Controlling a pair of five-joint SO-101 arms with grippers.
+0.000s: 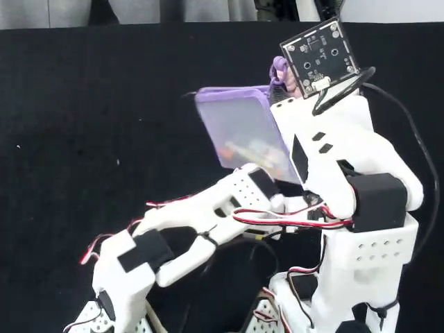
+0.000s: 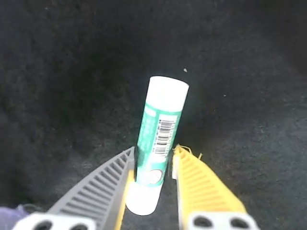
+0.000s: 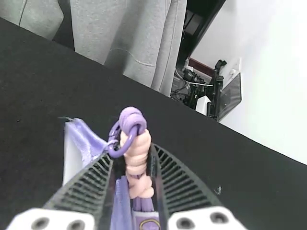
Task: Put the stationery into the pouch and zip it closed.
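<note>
Purple-edged and see-through, the pouch (image 1: 239,132) hangs from the right gripper (image 3: 133,154), pinched shut on its pull cord (image 3: 135,143), some items apparently inside, while the left gripper (image 2: 153,149) clamps a glue stick (image 2: 162,120) at the table (image 2: 57,72), not yet pouched; zipping likely remains.

Purple pouch (image 1: 239,132), green-and-white glue stick (image 2: 160,129), black table (image 1: 83,104)

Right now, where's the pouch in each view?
High view: pouch upper centre, tilted, held up by its zip cord in the right end effector.
Right wrist view: purple pouch edge beside the end effector shut on the cord.
Left wrist view: purple sliver by the grey finger, possibly the pouch; glue stick in the left end effector.
Shared landmark: black table cloth.
</note>
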